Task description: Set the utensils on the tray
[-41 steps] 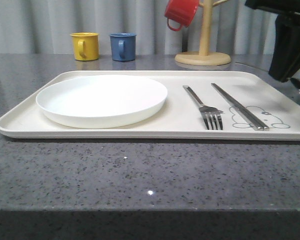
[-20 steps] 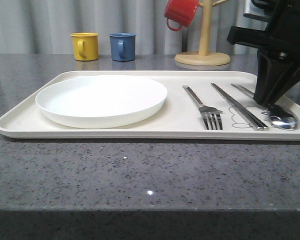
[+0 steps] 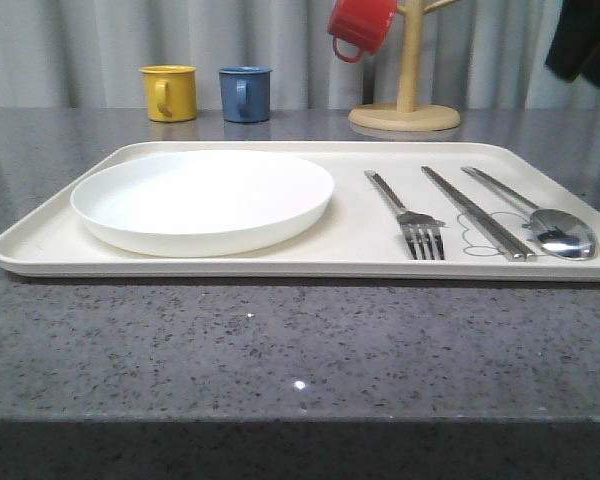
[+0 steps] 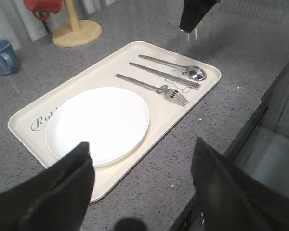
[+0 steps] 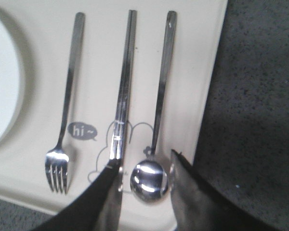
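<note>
Right gripper (image 3: 585, 45) up at 2 o'clock of front view, dark, cropped by the edge — opening can't be told from here. Below: cream tray (image 3: 360, 262) flat on grey counter (image 3: 280, 350). White plate (image 3: 202, 198) on tray's left half. Right half, left to right: fork (image 3: 408, 215), chopsticks (image 3: 477, 212), spoon (image 3: 540, 218), side by side, not touching, handles pointing away from camera. Spoon bowl near tray's right rim, over rabbit drawing (image 3: 495, 232). Behind tray: yellow mug (image 3: 170, 92) at 11 o'clock, blue mug (image 3: 245, 93) just beside it, wooden mug stand (image 3: 406, 105) at 1 o'clock with red mug (image 3: 362, 25) hung on it.

Left wrist view: left gripper (image 4: 139, 187) spread wide, holding nothing, two dark fingers (image 4: 58, 192) in foreground. Tray (image 4: 111, 187) beyond them, plate (image 4: 98, 125) beside "Rabbit" script (image 4: 43, 120). Fork (image 4: 154, 88), chopsticks (image 4: 164, 74), spoon (image 4: 176, 66) at far end. Right gripper (image 4: 195, 14) hanging well above spoon, apart from it. Blue mug (image 4: 2, 55), stand (image 4: 77, 33) behind.

Right wrist view: right gripper (image 5: 144, 202) narrowly parted, nothing between fingers (image 5: 197, 202) — spoon (image 5: 156, 125) lying loose on tray (image 5: 202, 96) underneath, bowl seen between the fingers. Chopsticks (image 5: 124, 82) at centre, fork (image 5: 65, 115) beside "hi" bubble (image 5: 82, 131). Plate (image 5: 2, 82) edge at 9 o'clock.
</note>
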`<state>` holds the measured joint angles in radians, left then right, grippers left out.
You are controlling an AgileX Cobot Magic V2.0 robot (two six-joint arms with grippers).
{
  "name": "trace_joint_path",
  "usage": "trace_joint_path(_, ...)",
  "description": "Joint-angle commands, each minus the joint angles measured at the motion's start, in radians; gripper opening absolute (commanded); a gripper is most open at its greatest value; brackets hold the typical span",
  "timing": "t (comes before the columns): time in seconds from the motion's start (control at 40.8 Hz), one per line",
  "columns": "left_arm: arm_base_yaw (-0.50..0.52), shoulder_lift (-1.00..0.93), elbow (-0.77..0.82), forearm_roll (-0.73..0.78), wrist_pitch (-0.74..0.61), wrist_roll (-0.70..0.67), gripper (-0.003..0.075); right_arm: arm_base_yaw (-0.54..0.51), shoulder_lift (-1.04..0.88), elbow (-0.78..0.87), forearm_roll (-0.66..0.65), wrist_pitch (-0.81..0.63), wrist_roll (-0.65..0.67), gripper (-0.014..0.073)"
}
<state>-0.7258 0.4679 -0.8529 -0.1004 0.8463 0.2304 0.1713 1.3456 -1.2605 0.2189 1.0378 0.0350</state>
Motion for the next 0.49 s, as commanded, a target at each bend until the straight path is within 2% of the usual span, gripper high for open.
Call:
trace_joint_path(0.0, -0.006, 0.006, -0.022, -0.015, -0.087, -0.008, 0.0421, -0.001, -0.164, 0.023, -0.037, 0.002, -0.035, 0.0281)
trace_joint_path(0.172, -0.006, 0.006, -0.022, -0.015, -0.087, -0.008, 0.0421, -0.001, -0.374, 0.123, -0.111, 0.047, -0.035, 0.0281)
trace_joint_path(0.466, -0.006, 0.006, -0.022, -0.015, -0.087, -0.008, 0.0421, -0.001, -0.77, 0.308, -0.115, 0.066, -0.035, 0.0281)
